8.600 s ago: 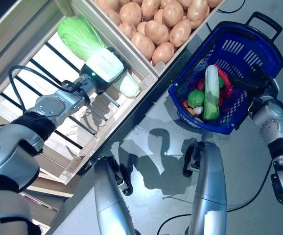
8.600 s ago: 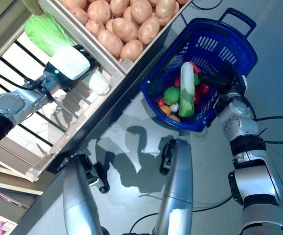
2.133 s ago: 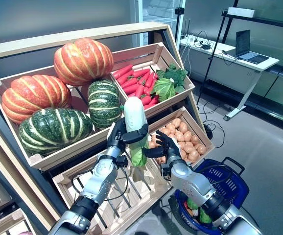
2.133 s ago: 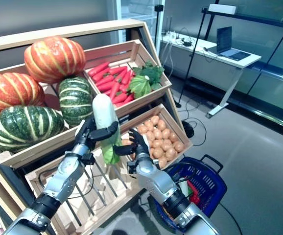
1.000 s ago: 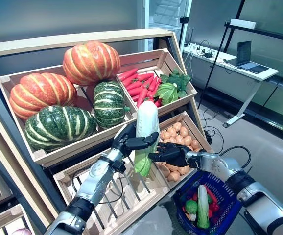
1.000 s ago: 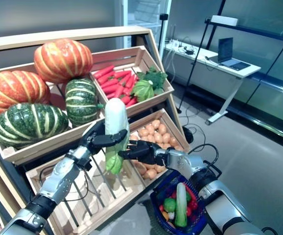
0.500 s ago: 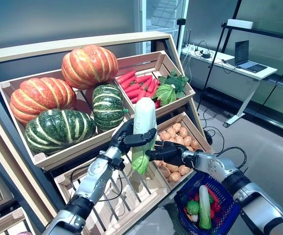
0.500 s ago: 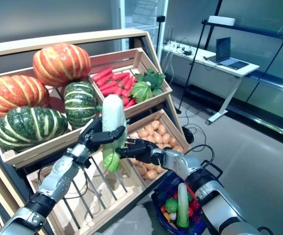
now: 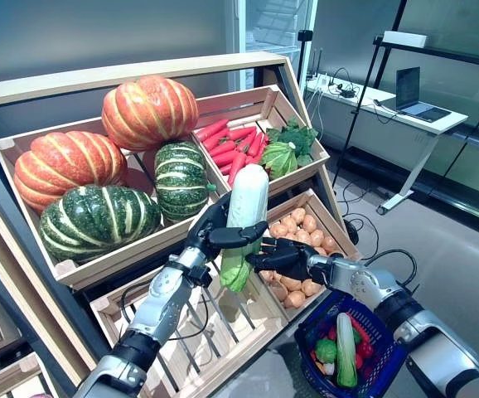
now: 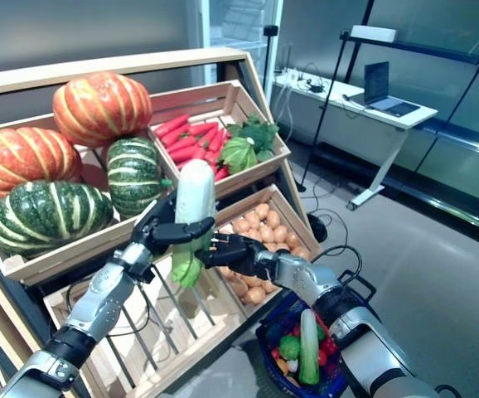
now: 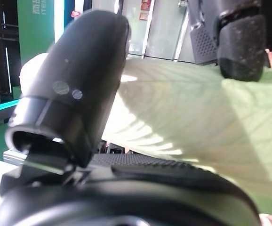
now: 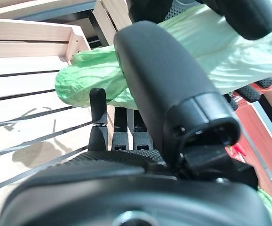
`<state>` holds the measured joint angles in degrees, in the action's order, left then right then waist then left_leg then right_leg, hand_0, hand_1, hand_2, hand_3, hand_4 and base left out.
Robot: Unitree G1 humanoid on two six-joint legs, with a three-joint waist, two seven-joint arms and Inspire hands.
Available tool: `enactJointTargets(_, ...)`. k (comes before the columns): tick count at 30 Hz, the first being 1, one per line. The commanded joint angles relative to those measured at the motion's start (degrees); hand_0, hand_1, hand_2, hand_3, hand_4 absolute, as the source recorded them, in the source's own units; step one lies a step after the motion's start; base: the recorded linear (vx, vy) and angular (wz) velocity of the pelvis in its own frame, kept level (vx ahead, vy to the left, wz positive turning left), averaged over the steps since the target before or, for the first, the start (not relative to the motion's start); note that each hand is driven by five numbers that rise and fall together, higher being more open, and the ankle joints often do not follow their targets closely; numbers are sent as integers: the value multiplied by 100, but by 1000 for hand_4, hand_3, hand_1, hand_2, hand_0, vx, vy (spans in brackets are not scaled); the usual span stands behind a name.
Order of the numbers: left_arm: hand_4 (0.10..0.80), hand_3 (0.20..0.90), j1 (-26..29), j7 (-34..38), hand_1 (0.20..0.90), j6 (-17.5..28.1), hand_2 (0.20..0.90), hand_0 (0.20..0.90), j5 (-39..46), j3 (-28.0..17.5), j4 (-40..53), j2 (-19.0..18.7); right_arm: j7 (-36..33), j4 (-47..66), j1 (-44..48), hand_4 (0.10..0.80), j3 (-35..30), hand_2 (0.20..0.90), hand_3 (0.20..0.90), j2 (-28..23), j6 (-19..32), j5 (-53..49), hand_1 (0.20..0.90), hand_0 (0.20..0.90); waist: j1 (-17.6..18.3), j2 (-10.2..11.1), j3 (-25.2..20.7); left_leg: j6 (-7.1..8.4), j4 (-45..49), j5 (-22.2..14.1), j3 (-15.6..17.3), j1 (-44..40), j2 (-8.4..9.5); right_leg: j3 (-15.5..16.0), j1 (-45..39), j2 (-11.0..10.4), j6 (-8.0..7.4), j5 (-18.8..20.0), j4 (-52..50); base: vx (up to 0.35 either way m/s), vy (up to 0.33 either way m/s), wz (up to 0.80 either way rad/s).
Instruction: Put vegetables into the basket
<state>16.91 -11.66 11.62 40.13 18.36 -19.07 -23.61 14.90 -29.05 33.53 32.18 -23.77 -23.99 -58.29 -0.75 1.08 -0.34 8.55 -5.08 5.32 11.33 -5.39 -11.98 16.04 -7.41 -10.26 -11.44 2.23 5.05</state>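
A long napa cabbage (image 9: pixel 245 207), white at the top and leafy green below, is held upright in front of the shelves. My left hand (image 9: pixel 213 238) is shut on its middle; its wrist view shows the thumb (image 11: pixel 75 94) lying over the pale leaves (image 11: pixel 197 117). My right hand (image 9: pixel 283 253) reaches in from the right, open, with straight fingers (image 12: pixel 122 134) against the cabbage's leafy lower end (image 12: pixel 93 80). The blue basket (image 9: pixel 388 356) stands on the floor at the lower right, holding another napa cabbage (image 9: pixel 345 348) and several small vegetables.
The wooden shelves hold striped pumpkins (image 9: pixel 148 112), red carrots (image 9: pixel 235 145) with a green leafy head (image 9: pixel 281 153), and a crate of potatoes (image 9: pixel 302 232). A slatted crate (image 9: pixel 198 332) lies below the hands. A desk with a laptop (image 9: pixel 405 87) stands far right.
The right hand has closed in a little on the cabbage's leafy end. The left hand has lifted the cabbage out of the slatted crate and holds it upright.
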Motion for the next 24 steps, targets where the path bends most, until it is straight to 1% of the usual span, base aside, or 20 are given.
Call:
enactJointTargets(1,800,900,806,-316,900,139,900,900,-214,451,13,251,268,1224,971,400,-895,300,300,714,1422,-221,300,300,98,58,-116,-63,8,-301,97,-55,6,-253,100,-124,179,-75,-149,0,0,0)
enactJointTargets(5,800,900,652,-366,900,112,900,900,-306,226,48,100,241,1350,545,400,-1073,300,300,442,1423,130,300,300,144,53,-91,-61,8,-298,141,-73,-7,-280,105,-121,165,-70,-151,-2,-1,-1)
enactJointTargets(8,800,900,564,-388,900,102,900,900,-364,92,50,-14,234,1372,226,400,-1194,300,300,239,1424,193,300,300,179,47,-71,-51,8,-295,178,-88,-28,-283,94,-118,155,-56,-126,-4,-6,-6)
enactJointTargets(11,800,900,506,-419,900,80,900,900,-447,-2,50,-92,262,1335,10,400,-1311,300,300,149,1449,280,300,300,196,46,-65,-45,8,-297,195,-95,-39,-282,86,-114,147,-50,-115,-1,-3,-1)
enactJointTargets(18,800,900,269,-474,900,39,900,900,-575,-345,111,-372,254,1243,-855,400,-1770,300,300,-245,1517,738,300,300,279,40,-5,-33,8,-274,266,-107,-74,-290,86,-105,124,-32,-112,2,-1,-2)
enactJointTargets(24,800,900,123,-535,900,-19,900,900,-659,-561,180,-527,111,1077,-1359,400,-2136,300,300,-465,1660,1038,300,300,342,46,58,-35,8,-257,322,-106,-82,-314,91,-98,113,-24,-114,-11,-3,-5)
